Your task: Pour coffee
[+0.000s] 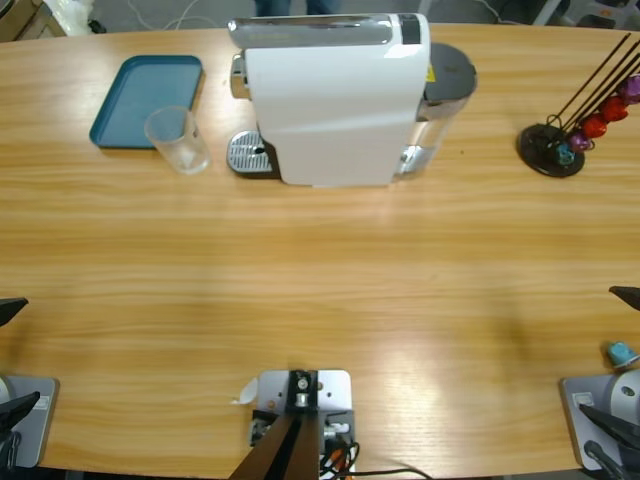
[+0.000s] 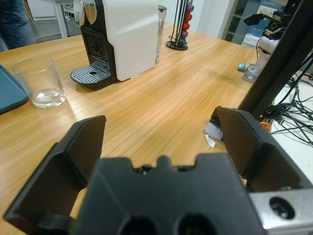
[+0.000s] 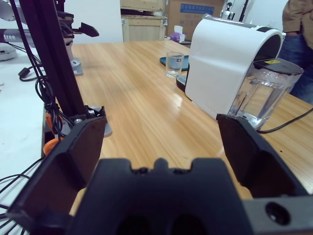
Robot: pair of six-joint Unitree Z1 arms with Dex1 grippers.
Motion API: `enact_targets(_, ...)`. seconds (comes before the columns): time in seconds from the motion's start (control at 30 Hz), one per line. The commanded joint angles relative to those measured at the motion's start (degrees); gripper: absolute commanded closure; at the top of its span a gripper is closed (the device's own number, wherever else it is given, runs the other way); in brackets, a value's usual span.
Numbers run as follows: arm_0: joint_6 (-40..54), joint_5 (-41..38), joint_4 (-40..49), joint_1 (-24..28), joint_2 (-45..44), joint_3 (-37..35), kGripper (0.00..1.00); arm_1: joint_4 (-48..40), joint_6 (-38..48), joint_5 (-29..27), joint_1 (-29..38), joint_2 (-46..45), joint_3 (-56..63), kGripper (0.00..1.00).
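Observation:
The white coffee machine (image 1: 335, 95) stands at the table's far middle, its metal drip tray (image 1: 250, 153) empty. An empty clear glass (image 1: 178, 140) stands just left of that tray, on the table. My left gripper (image 2: 160, 127) is open and holds nothing, low over the table's left end; only a black tip (image 1: 12, 308) shows at the left edge of the high view. The glass (image 2: 41, 83) and the machine (image 2: 124, 36) lie well ahead of it. My right gripper (image 3: 160, 125) is also open and empty at the right end, facing the machine (image 3: 225, 68) and its water tank (image 3: 264, 93).
A blue tray (image 1: 145, 100) lies behind the glass. A black capsule stand (image 1: 570, 130) with coloured capsules is at the far right. A teal capsule (image 1: 620, 352) lies near the right arm's base. A person (image 3: 298, 29) stands behind the table.

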Motion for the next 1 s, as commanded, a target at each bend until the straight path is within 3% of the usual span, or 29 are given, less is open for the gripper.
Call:
enact_targets(0.03,-3.0,0.4,-1.8,-0.4,-10.3,2.4,0.0,-1.5,-0.7,0.8,0.5,-6.7,2.0,0.0)
enact_targets(0.13,-3.5,0.2,-7.0,-0.4,-10.3,3.5,0.0,-11.4,-0.5,0.6,0.5,-6.7,5.3,0.0)
enact_targets(0.27,-3.6,0.0,-9.8,-0.4,-10.3,4.6,0.0,-12.5,0.0,0.8,0.5,-6.7,5.6,0.0)
enact_targets(0.4,-9.4,0.5,-17.4,-0.4,-10.1,3.9,0.0,-28.5,8.6,2.1,0.5,-6.6,7.1,0.0)
enact_targets(0.47,-12.7,4.2,-18.5,-0.3,-9.9,1.8,0.0,-29.7,15.5,-0.2,0.5,-6.5,5.5,0.0)
enact_targets(0.53,-13.6,7.2,-18.2,0.0,-6.3,-2.3,0.0,-30.1,22.9,-1.8,0.5,-6.4,3.7,0.0)
enact_targets(0.63,-14.5,1.6,-18.2,0.0,8.6,-9.4,0.0,-29.4,27.3,-2.4,0.5,-3.5,-0.4,0.0)
enact_targets(0.8,-14.4,-1.9,-17.6,0.0,31.4,-23.2,0.0,-23.3,27.5,1.0,0.5,13.3,-10.2,0.0)
enact_targets(1.0,-15.2,-2.0,-11.0,0.0,54.2,-34.2,0.0,-11.1,23.2,10.5,0.5,50.3,-30.5,0.0)
